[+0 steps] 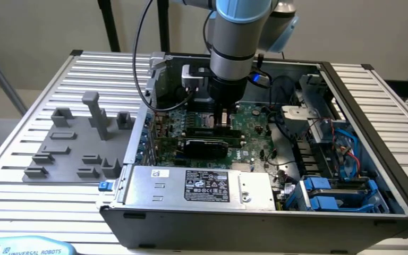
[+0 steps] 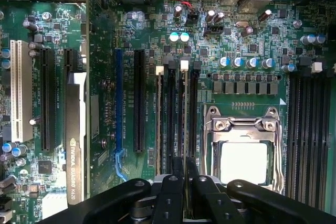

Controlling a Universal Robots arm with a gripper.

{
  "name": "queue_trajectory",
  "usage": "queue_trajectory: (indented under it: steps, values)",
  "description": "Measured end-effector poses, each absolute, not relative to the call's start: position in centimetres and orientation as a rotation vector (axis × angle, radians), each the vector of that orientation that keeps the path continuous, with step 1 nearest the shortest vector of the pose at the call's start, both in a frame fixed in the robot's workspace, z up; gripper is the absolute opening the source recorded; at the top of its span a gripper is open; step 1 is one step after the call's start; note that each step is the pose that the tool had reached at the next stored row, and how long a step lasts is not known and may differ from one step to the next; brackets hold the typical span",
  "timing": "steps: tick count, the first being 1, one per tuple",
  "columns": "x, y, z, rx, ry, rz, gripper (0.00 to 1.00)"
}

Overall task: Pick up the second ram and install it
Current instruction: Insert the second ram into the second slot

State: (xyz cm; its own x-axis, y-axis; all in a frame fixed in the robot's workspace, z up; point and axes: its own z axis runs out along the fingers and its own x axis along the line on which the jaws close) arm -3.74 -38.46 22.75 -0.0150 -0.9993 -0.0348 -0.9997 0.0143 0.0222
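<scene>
While the arm [image 1: 236,48] stood down inside the open case [image 1: 261,228], the gripper [image 1: 222,119] sat low over the motherboard [image 2: 131,40], about the middle of the board in the exterior view. Fingers [image 2: 176,177] were drawn close and clenched on the second ram [image 2: 184,124], which showed edge-on in the wrist view as a thin strip running away from the fingertips. The ram lay in line with the bank of dark slots [image 2: 170,119], over the slot with a white latch [image 2: 184,65] at its far end. I could not tell whether it was fully seated or just resting in the slot.

The CPU socket [image 2: 244,161], with its metal frame and pale centre, sat just beside that slot bank. A graphics card [image 1: 204,144] stood in its slot at 6 o'clock from the gripper in the exterior view, close to it, and parallel to the ram slots. A power supply [image 1: 197,187] with a label lay further out at 6 o'clock, against the case's near wall. Blue drive bays [image 1: 331,196] sat at 4 o'clock in the case corner.

A grey fixture [image 1: 69,149] lay on the slatted table [image 1: 6,202] at 9 o'clock, the exterior view's left, outside the case and well apart from the gripper.
</scene>
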Motion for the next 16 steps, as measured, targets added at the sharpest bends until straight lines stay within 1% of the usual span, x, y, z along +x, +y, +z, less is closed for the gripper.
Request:
queue_trajectory:
  steps: [16]
  values:
    - [-3.74,-38.37,22.72,-2.199,2.23,0.063,0.13]
